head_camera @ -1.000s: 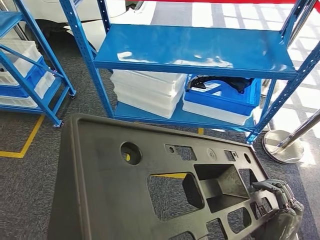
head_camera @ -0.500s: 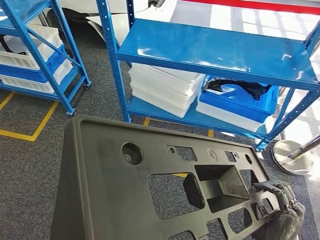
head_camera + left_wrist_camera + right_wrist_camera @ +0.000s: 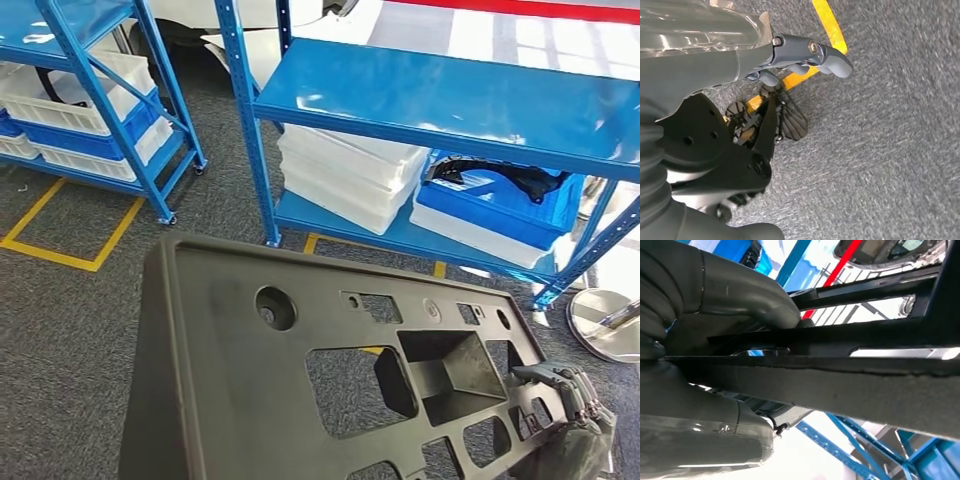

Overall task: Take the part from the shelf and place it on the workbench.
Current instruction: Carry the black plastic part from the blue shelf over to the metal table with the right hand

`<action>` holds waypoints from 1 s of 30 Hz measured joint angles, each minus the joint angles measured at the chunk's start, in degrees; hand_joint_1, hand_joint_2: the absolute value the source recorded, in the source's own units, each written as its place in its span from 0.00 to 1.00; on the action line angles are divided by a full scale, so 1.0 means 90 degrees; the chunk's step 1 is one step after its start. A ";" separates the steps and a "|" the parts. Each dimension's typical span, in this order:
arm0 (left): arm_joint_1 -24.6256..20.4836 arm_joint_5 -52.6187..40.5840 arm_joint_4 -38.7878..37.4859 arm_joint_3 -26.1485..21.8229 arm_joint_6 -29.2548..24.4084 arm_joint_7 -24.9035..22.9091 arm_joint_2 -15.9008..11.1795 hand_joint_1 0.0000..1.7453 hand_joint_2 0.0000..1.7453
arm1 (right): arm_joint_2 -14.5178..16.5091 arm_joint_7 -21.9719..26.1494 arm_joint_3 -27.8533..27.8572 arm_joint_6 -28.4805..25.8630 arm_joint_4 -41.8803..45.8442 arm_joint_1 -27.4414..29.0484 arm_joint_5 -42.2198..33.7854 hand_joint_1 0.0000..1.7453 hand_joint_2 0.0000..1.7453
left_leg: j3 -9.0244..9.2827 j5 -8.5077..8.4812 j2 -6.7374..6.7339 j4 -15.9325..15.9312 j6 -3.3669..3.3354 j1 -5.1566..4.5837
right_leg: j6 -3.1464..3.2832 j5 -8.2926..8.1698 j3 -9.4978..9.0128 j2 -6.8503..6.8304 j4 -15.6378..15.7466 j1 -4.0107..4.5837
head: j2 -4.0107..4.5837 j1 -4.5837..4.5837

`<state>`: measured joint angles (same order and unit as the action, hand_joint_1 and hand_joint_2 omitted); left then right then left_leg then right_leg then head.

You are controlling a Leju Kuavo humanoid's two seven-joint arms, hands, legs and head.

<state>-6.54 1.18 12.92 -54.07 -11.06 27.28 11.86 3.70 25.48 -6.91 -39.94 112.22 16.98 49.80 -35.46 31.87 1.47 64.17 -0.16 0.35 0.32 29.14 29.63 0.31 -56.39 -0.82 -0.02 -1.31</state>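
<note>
A factory or warehouse floor: blue perforated steel racks (image 3: 445, 100) across the top of the frame carry stacked white bins (image 3: 351, 175) and blue crates (image 3: 498, 205), with yellow floor tape (image 3: 72, 255) at left on grey carpet (image 3: 68, 340).

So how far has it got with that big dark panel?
Done: the dark panel is off the blue shelf, held above the carpet. In hand: the right hand grips its edge; the left hand hangs with nothing in it. Left: setting it on a workbench, none visible.

Blue shelf (image 3: 453, 100), beyond the fingers (image 3: 562, 378): lower tier bears stacked white trays (image 3: 347, 180) beside a blue bin (image 3: 498, 205); grey carpet floor (image 3: 68, 330) beneath.
</note>
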 joint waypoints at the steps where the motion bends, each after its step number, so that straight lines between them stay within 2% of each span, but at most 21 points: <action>1: -0.0001 0.0000 0.0000 0.0000 0.0000 -0.0001 -0.0001 0.00 1.00 | 0.0000 -0.0001 0.0006 0.0001 -0.0001 0.0003 -0.0001 1.00 1.00 | -0.0182 0.0233 -0.0031 0.0439 0.0023 0.0008 | 0.0018 -0.0010 0.0021 -0.0049 -0.0002 0.0004 | 0.0000 -0.0005; 2: 0.0000 0.0000 0.0000 0.0000 0.0000 -0.0002 -0.0001 0.00 1.00 | 0.0000 -0.0002 0.0012 0.0001 -0.0002 0.0005 0.0002 1.00 1.00 | -0.0349 0.0410 -0.0047 0.0859 0.0046 0.0018 | 0.0025 -0.0016 0.0038 -0.0105 -0.0007 0.0009 | 0.0000 -0.0006; 3: 0.0004 0.0000 0.0000 0.0000 0.0000 -0.0002 -0.0002 0.00 1.00 | 0.0000 -0.0005 0.0018 0.0001 -0.0002 0.0005 0.0012 1.00 1.00 | -0.0440 0.0487 -0.0058 0.1124 0.0062 0.0023 | 0.0029 -0.0020 0.0049 -0.0159 -0.0013 0.0014 | 0.0000 -0.0005; 4: 0.0008 0.0000 0.0000 0.0000 0.0000 -0.0003 -0.0002 0.00 1.00 | 0.0000 -0.0007 0.0023 0.0001 -0.0003 0.0003 0.0022 1.00 1.00 | -0.0418 0.0442 -0.0073 0.1152 0.0070 0.0027 | 0.0028 -0.0021 0.0056 -0.0211 -0.0022 0.0016 | 0.0000 -0.0005; 5: 0.0011 0.0000 0.0000 0.0000 0.0000 -0.0003 -0.0002 0.00 1.00 | 0.0000 -0.0009 0.0026 0.0001 -0.0004 0.0001 0.0030 1.00 1.00 | -0.0269 0.0280 -0.0103 0.0911 0.0069 0.0029 | 0.0024 -0.0019 0.0056 -0.0258 -0.0032 0.0016 | 0.0000 -0.0006; 7: 0.0007 0.0000 0.0000 0.0000 0.0000 -0.0002 -0.0002 0.00 1.00 | 0.0001 -0.0010 0.0030 0.0001 -0.0004 -0.0002 0.0034 1.00 1.00 | 0.0209 -0.0122 -0.0271 0.0019 0.0044 0.0017 | -0.0011 -0.0002 0.0053 -0.0337 -0.0063 0.0029 | 0.0000 -0.0006; 8: 0.0001 0.0000 0.0000 0.0000 0.0000 -0.0002 -0.0002 0.00 1.00 | 0.0001 -0.0011 0.0032 0.0001 -0.0004 -0.0002 0.0035 1.00 1.00 | 0.0384 -0.0237 -0.0362 -0.0347 0.0021 0.0005 | -0.0040 0.0006 0.0065 -0.0366 -0.0088 0.0044 | 0.0000 -0.0005; 10: -0.0004 0.0000 0.0000 0.0000 0.0000 -0.0002 -0.0002 0.00 1.00 | 0.0001 -0.0013 0.0033 0.0001 -0.0004 -0.0003 0.0035 1.00 1.00 | 0.0476 -0.0264 -0.0441 -0.0612 -0.0028 -0.0027 | -0.0103 0.0006 0.0097 -0.0427 -0.0122 0.0074 | 0.0000 -0.0001; 12: 0.0014 0.0000 0.0000 0.0000 0.0000 -0.0002 -0.0002 0.00 1.00 | 0.0001 -0.0016 0.0034 0.0001 -0.0003 -0.0009 0.0034 1.00 1.00 | 0.0440 -0.0291 -0.0370 -0.0625 -0.0097 -0.0024 | -0.0160 0.0016 0.0108 -0.0471 -0.0136 0.0065 | 0.0000 0.0001; 13: 0.0019 0.0000 0.0000 0.0000 0.0000 -0.0003 -0.0002 0.00 1.00 | 0.0001 -0.0018 0.0034 0.0000 -0.0002 -0.0010 0.0033 1.00 1.00 | 0.0429 -0.0312 -0.0335 -0.0631 -0.0137 -0.0014 | -0.0192 0.0083 0.0126 -0.0422 -0.0189 0.0055 | 0.0000 0.0001; 15: 0.0012 0.0000 0.0000 0.0000 0.0001 -0.0007 0.0000 0.00 1.00 | 0.0000 -0.0021 0.0034 -0.0001 -0.0001 -0.0007 0.0030 1.00 1.00 | 0.0402 -0.0355 -0.0272 -0.0645 -0.0207 0.0012 | -0.0247 0.0425 0.0310 -0.0236 -0.0641 0.0036 | 0.0000 0.0007; 17: 0.0007 0.0000 0.0000 0.0000 0.0001 -0.0016 0.0002 0.00 1.00 | -0.0001 -0.0021 0.0034 -0.0001 -0.0002 0.0006 0.0023 1.00 1.00 | 0.0369 -0.0375 -0.0203 -0.0642 -0.0241 0.0005 | -0.0269 0.0853 0.0671 -0.0117 -0.1508 0.0032 | 0.0000 0.0010; 18: 0.0012 0.0000 0.0000 0.0000 0.0001 -0.0021 0.0002 0.00 1.00 | -0.0001 -0.0021 0.0035 -0.0001 -0.0003 0.0016 0.0018 1.00 1.00 | 0.0362 -0.0381 -0.0163 -0.0641 -0.0250 -0.0001 | -0.0271 0.0954 0.0811 -0.0103 -0.1844 0.0033 | 0.0000 0.0009; 19: 0.0018 0.0000 0.0000 0.0000 0.0001 -0.0024 0.0002 0.00 1.00 | -0.0001 -0.0020 0.0036 -0.0001 -0.0004 0.0024 0.0011 1.00 1.00 | 0.0362 -0.0385 -0.0120 -0.0640 -0.0255 -0.0008 | -0.0265 0.0927 0.0847 -0.0097 -0.1959 0.0033 | 0.0000 0.0008; 20: 0.0021 0.0000 0.0000 0.0000 0.0000 -0.0028 0.0002 0.00 1.00 | -0.0001 -0.0018 0.0039 -0.0001 -0.0003 0.0031 0.0003 1.00 1.00 | 0.0371 -0.0387 -0.0072 -0.0639 -0.0256 -0.0013 | -0.0251 0.0776 0.0762 -0.0085 -0.1805 0.0034 | 0.0000 0.0008; 21: 0.0020 0.0000 0.0000 0.0000 0.0000 -0.0033 0.0002 0.00 1.00 | -0.0001 -0.0015 0.0043 -0.0001 -0.0002 0.0035 -0.0004 1.00 1.00 | 0.0384 -0.0388 -0.0019 -0.0639 -0.0257 -0.0018 | -0.0225 0.0532 0.0570 -0.0041 -0.1415 0.0036 | 0.0000 0.0008; 23: 0.0005 0.0000 0.0000 0.0000 0.0000 -0.0039 0.0012 0.00 1.00 | 0.0000 -0.0003 0.0051 -0.0001 0.0003 0.0042 -0.0013 1.00 1.00 | 0.0386 -0.0394 0.0080 -0.0632 -0.0243 -0.0022 | -0.0154 0.0138 0.0163 0.0191 -0.0549 0.0038 | 0.0000 0.0004; 24: -0.0003 0.0000 0.0000 0.0000 0.0000 -0.0040 0.0016 0.00 1.00 | 0.0001 0.0003 0.0053 -0.0001 0.0008 0.0049 -0.0015 1.00 1.00 | 0.0365 -0.0404 0.0123 -0.0625 -0.0223 -0.0022 | -0.0124 0.0048 0.0050 0.0283 -0.0281 0.0045 | 0.0000 0.0006; 25: -0.0007 0.0000 0.0000 0.0000 -0.0001 -0.0040 0.0020 0.00 1.00 | 0.0001 0.0007 0.0056 -0.0001 0.0012 0.0054 -0.0018 1.00 1.00 | 0.0333 -0.0420 0.0162 -0.0621 -0.0194 -0.0016 | -0.0102 0.0041 0.0014 0.0337 -0.0169 0.0051 | 0.0000 0.0004; 28: -0.0002 0.0000 0.0000 0.0000 -0.0004 -0.0039 0.0015 0.00 1.00 | 0.0004 0.0015 0.0068 -0.0001 0.0029 0.0056 -0.0030 1.00 1.00 | 0.0247 -0.0419 0.0206 -0.0591 -0.0089 -0.0014 | -0.0051 0.0032 0.0021 0.0211 -0.0059 0.0026 | 0.0000 -0.0003; 30: -0.0004 0.0000 0.0000 0.0000 -0.0005 -0.0038 0.0010 0.00 1.00 | 0.0013 0.0021 0.0080 -0.0001 0.0035 0.0066 -0.0038 1.00 1.00 | 0.0085 -0.0154 0.0085 -0.0226 -0.0025 -0.0015 | -0.0015 0.0001 0.0016 0.0091 0.0000 -0.0011 | 0.0000 -0.0019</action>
<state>-6.57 1.18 12.92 -54.07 -11.10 26.94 11.96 3.81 25.67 -6.19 -39.95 112.54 17.58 49.45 -34.70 30.48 2.24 62.14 -0.39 0.22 0.18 29.15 29.78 1.13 -56.39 -0.92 -0.02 -1.48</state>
